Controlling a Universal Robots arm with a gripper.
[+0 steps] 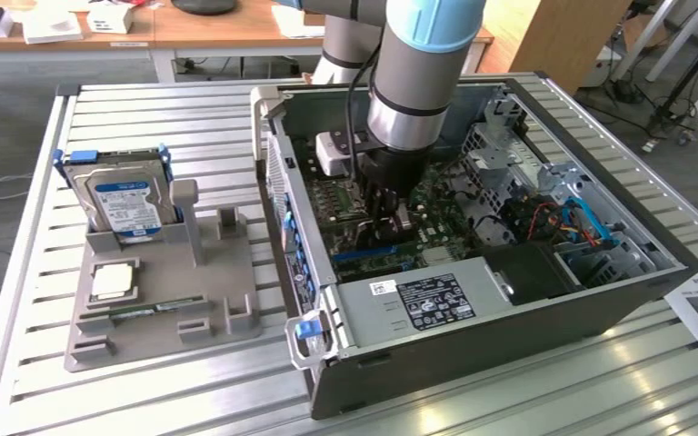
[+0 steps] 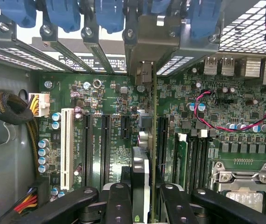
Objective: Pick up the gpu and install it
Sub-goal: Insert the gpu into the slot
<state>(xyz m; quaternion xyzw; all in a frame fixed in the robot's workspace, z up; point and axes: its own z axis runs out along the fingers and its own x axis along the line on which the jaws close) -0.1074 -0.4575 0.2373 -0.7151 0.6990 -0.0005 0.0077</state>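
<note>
Exterior view: the arm reaches down into the open case (image 1: 494, 272), which lies on its side on the slatted table (image 1: 143, 391). The gripper (image 1: 389, 213) is low over the motherboard (image 1: 446, 232) and is clamped on the gpu (image 1: 402, 219), of which a silver part shows between the fingers. The power supply (image 1: 428, 300) sits just beside it, toward the case's near edge. Well apart, at the exterior view's left, a grey rack (image 1: 161, 300) holds the hard drive (image 1: 124, 204) upright.

Wrist view: the black fingers (image 2: 119, 200) are narrowed on either side of the gpu (image 2: 141, 172), gripping it edge-on. The card runs away from the gripper to its metal bracket (image 2: 147, 46), which is at the rear slot row under the blue latches (image 2: 109, 14). It stands between the black slots (image 2: 106, 149) and the memory slots (image 2: 191, 158). Whether it is seated I cannot tell. A white slot (image 2: 67, 140), a red-and-black wire (image 2: 235, 126) and the CPU socket (image 2: 240, 182) lie to either side, none touching the card.
</note>
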